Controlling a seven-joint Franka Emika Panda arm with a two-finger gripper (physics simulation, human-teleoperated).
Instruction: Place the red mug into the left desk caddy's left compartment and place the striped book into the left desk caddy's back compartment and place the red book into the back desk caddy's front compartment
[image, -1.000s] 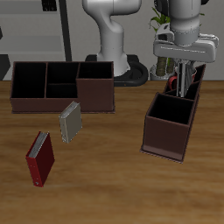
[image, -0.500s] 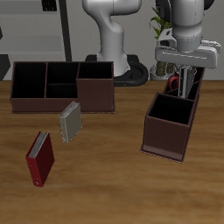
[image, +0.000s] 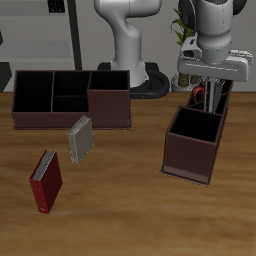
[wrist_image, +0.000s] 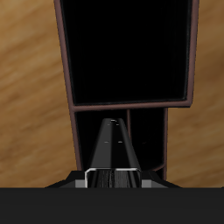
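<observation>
1. The pincer (image: 208, 88) hangs over the back part of the left desk caddy (image: 195, 142), the narrow, angled brown box on the tabletop (image: 120, 210).
2. In the wrist view the striped book (wrist_image: 112, 150) stands on its edge between the pincer's fingers, right below the camera. The pincer is closed on it, and the book points down into a slim slot of the caddy.
3. In the exterior view the book is hard to make out. Only a thin dark shape shows under the pincer.
4. The red mug (image: 201, 97) sits in the back part of the left desk caddy, just beside the pincer. Only a bit of red shows, so I cannot tell which slot it is in.
5. The big square bin at the front of the left desk caddy looks dark inside.
6. The red book (image: 45, 181) is on the tabletop near the front edge, well apart from both caddies. It stands upright.
7. A plain grey book (image: 80, 138) is on the tabletop just in front of the back desk caddy (image: 72, 99). It sits between that caddy and the red book.
8. The back desk caddy is the wide, long brown box farther back. It shows 3 parts across, and all of them look dark inside.
9. The 2 caddies stand well apart on the tabletop.
</observation>
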